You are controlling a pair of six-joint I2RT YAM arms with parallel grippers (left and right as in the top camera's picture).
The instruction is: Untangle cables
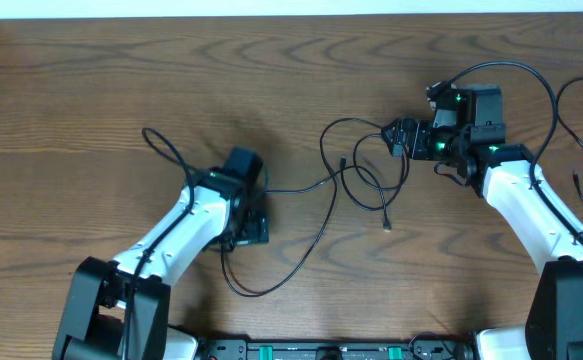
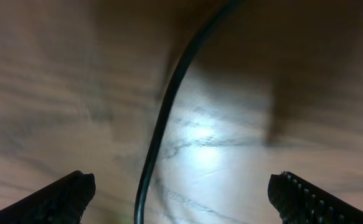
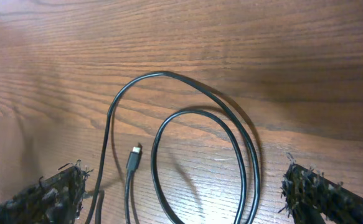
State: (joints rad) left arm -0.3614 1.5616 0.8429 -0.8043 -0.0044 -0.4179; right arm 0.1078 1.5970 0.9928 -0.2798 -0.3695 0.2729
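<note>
The black cables (image 3: 169, 74) look thin, soft and light, and are best picked up near the plug (image 3: 134, 155). The left tool (image 2: 182, 186) and right tool (image 3: 182, 183) are seen spread apart, empty.

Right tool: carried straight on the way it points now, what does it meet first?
Probably the looped black cable on the wooden table, straight ahead of the right tool, between its open fingers; a plug end lies slightly left. Depth is unclear.
</note>
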